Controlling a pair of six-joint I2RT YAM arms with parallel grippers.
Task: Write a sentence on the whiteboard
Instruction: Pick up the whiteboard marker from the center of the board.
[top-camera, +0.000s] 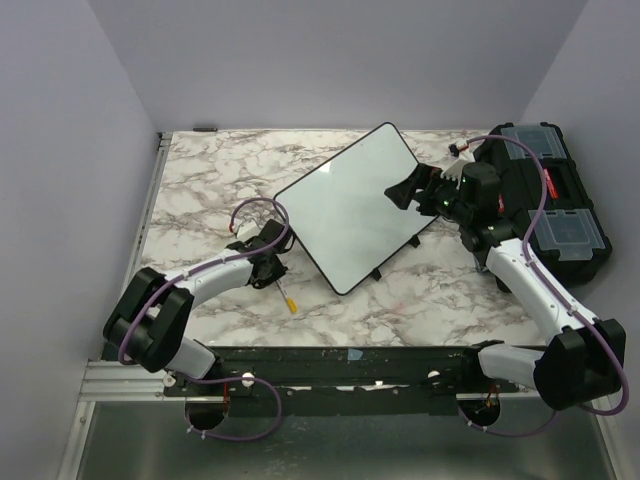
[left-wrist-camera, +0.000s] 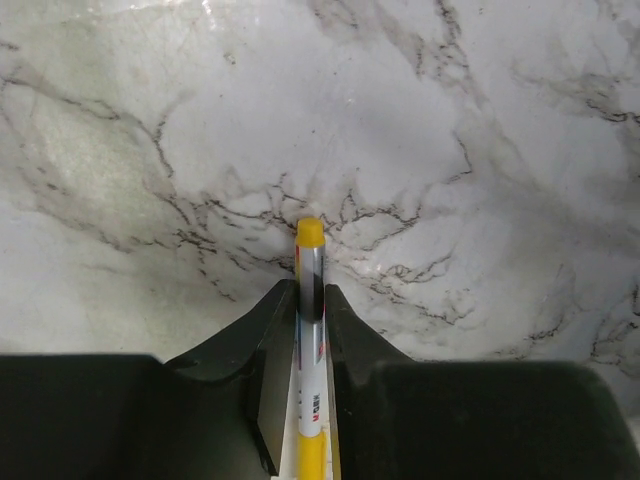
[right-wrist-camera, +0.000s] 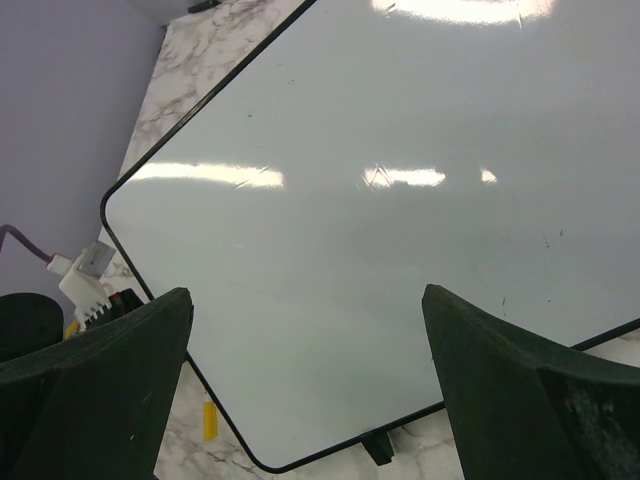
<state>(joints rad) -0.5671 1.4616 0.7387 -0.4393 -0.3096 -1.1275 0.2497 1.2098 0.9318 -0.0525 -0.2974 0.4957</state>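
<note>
Nearest the bases, the left gripper (left-wrist-camera: 309, 296) was clenched on a yellow-and-white marker (left-wrist-camera: 312, 330), its 2 fingers (left-wrist-camera: 262, 330) pinching the barrel from either side just above the marble table (left-wrist-camera: 450, 120). Whether the marker had left the tabletop could not be told. The pinch sat on a narrow stretch of a round, slick barrel, so the marker would probably pivot or slide between the pads once its tip pressed on a surface. Both ends showed yellow, and which one was the cap could not be told; a capped tip would leave no line at all.

Farther out, the whiteboard (top-camera: 345, 205) lay askew in the middle of the table on small black feet (right-wrist-camera: 375, 447), its face blank, with none of the sentence on it. Nothing pinned it down, so writing pressure would likely push it across the marble.

Over its right edge the right gripper (top-camera: 405, 190) hung with jaws spread wide, grasping nothing. If it dropped carelessly to brace the board, it might knock it instead. To the right of it sat the black toolbox (top-camera: 545, 200), well clear of the marker
</note>
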